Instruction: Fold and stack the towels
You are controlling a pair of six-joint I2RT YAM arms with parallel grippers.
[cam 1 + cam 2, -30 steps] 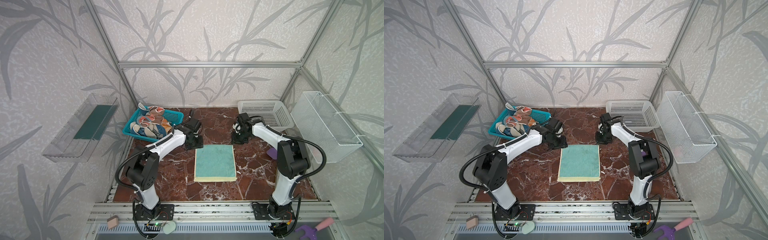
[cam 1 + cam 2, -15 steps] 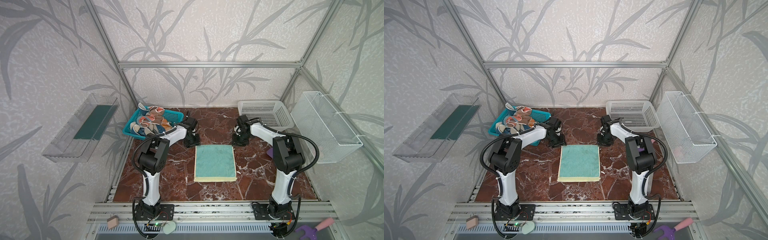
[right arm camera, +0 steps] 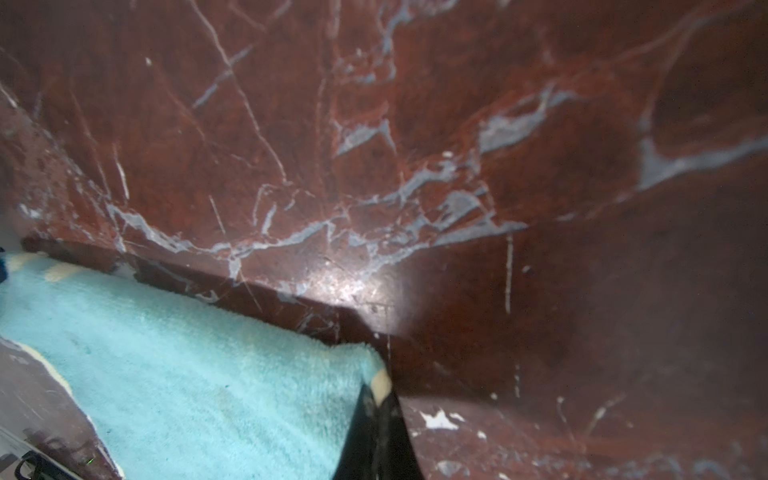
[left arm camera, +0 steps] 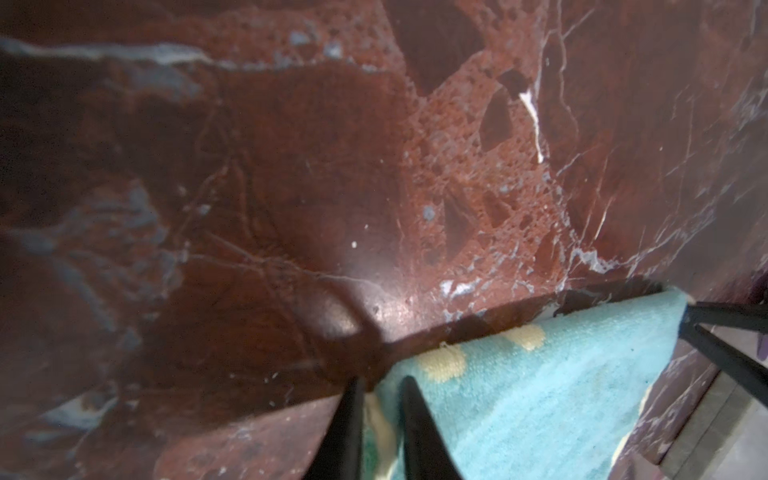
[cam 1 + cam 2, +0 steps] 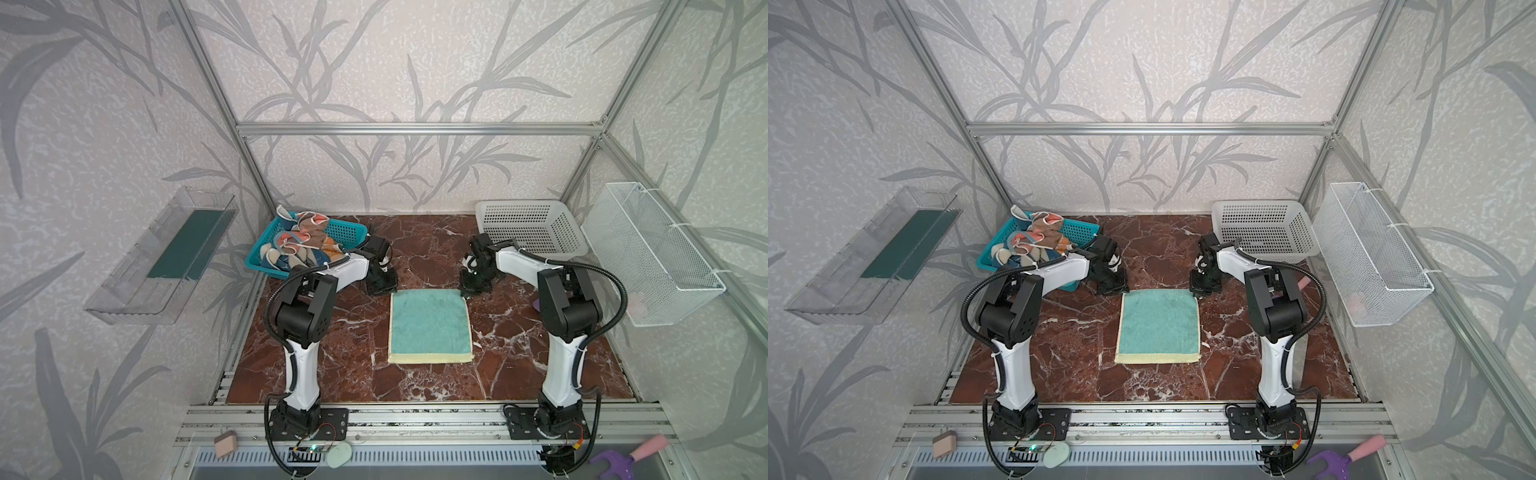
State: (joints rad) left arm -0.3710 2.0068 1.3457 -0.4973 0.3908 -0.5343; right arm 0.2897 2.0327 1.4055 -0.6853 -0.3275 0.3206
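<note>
Both arms have lowered their grippers toward the table over the last second, and their jaws, parted then, have closed at the two far corners of the square teal terry towel (image 5: 430,322) with a pale yellow border. That towel lies flat in the middle of the red-brown marble surface (image 5: 345,332). The other crumpled printed towels (image 5: 299,245) sit heaped in the teal plastic basket (image 5: 347,235) at the far left.

In the right wrist view the right jaws are together, pinching the cream tip of one corner. In the left wrist view the left jaws stand almost together with the corner's edge between them, so I judge that pinch made, but shallow.

The step in hand looks like the first fold. To do it well, raise both corners evenly and only slightly. Keep the far edge taut between them, carry it toward the near yellow edge, and lay corner onto corner before letting go. A shallow bite could slip, and a high lift could drag the whole cloth.
</note>
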